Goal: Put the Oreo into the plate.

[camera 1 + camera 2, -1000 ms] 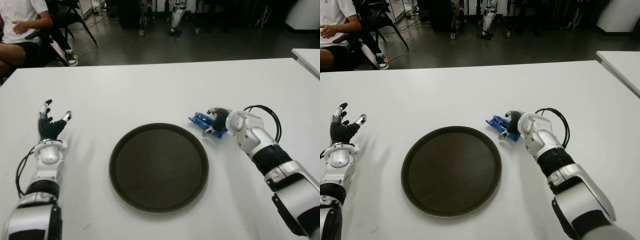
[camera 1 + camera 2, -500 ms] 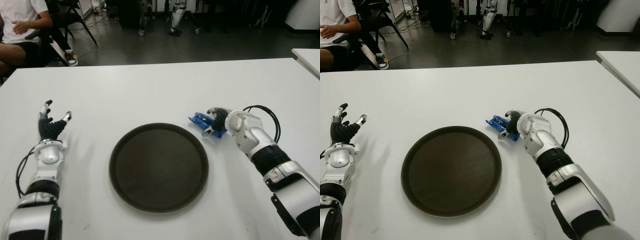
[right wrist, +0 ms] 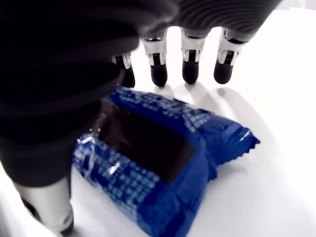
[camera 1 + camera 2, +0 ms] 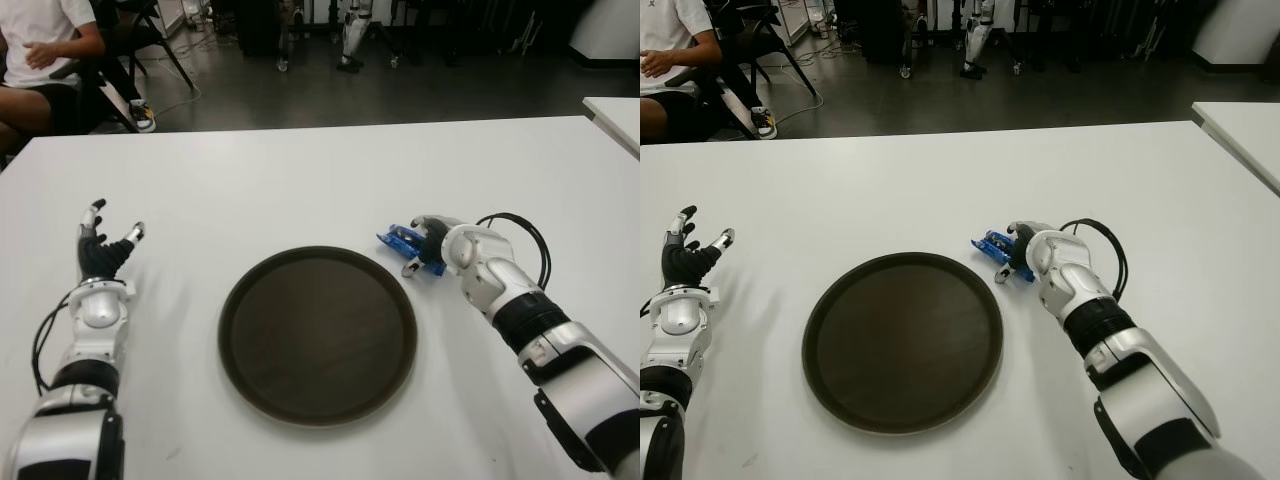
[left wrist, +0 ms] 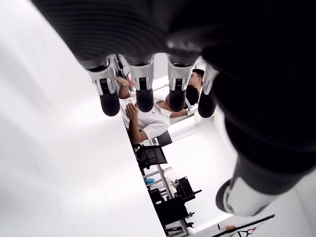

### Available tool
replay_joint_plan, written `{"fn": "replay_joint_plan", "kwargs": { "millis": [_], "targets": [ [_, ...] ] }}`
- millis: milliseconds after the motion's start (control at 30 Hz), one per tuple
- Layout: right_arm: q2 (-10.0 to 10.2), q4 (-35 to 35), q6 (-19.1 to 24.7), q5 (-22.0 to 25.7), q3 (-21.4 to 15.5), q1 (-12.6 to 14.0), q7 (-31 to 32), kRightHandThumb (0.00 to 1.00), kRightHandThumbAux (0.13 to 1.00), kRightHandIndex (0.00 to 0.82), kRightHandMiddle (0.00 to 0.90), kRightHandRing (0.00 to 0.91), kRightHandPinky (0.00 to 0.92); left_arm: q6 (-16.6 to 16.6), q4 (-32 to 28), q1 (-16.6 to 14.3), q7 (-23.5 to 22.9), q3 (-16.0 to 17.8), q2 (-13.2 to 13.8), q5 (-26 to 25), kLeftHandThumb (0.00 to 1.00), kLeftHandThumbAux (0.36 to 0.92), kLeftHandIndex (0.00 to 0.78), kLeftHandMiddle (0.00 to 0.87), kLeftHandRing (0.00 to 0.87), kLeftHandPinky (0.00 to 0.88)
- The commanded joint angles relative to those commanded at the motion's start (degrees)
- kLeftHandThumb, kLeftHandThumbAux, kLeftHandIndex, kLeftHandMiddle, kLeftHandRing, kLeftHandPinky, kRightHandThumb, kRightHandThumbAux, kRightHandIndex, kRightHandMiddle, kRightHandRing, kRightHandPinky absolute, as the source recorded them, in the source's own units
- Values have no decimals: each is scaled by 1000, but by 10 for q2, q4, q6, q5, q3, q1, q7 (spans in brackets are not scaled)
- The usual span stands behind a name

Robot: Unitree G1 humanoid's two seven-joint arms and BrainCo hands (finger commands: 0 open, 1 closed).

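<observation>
I see the white desk point(image 4: 300, 170) filling most of both eye views, with a person point(image 4: 40, 50) seated on a chair beyond its far left corner. The round dark plate point(image 4: 318, 335) lies flat at the desk centre and carries nothing. My right arm reaches in from the near right, and the right robot hand point(image 4: 432, 245) sits over the Oreo point(image 4: 402, 240), a blue packet lying on the desk just beyond the plate's far right rim, close to it but outside it. In the eye views the packet's long axis runs roughly left to right, with its exposed end pointing toward my left and its other end covered by the hand. In the right wrist view the fingertips point(image 3: 190, 71) reach past the packet point(image 3: 163, 158) toward bare desk and the thumb stands beside its near corner; the fingers arch over it without closing, and I cannot tell whether the palm touches it. The left robot hand point(image 4: 102, 250) shows well left of the plate, fingers spread upward, holding nothing.
</observation>
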Motion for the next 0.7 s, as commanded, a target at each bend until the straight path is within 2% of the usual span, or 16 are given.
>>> {"fn": "replay_joint_plan", "kwargs": {
  "millis": [133, 333, 467, 700],
  "targets": [
    [1, 1, 3, -3, 5, -3, 5, 0, 746, 24, 79, 43, 0, 0, 3, -1, 0, 0, -1, -1, 0, 754, 0, 0, 0, 0],
    [1, -8, 6, -1, 3, 5, -5, 0, 759, 13, 73, 36, 0, -2, 1, 1, -1, -1, 1, 2, 0, 728, 3, 0, 0, 0],
    [6, 32, -19, 3, 2, -4, -24, 0, 766, 11, 77, 39, 0, -2, 1, 1, 0, -2, 2, 3, 0, 717, 2, 0, 0, 0],
    [5, 32, -26, -1, 4, -5, -23, 0, 757, 19, 79, 41, 0, -1, 8, -2, 4, 1, -2, -1, 0, 710, 3, 0, 0, 0]
  ]
}}
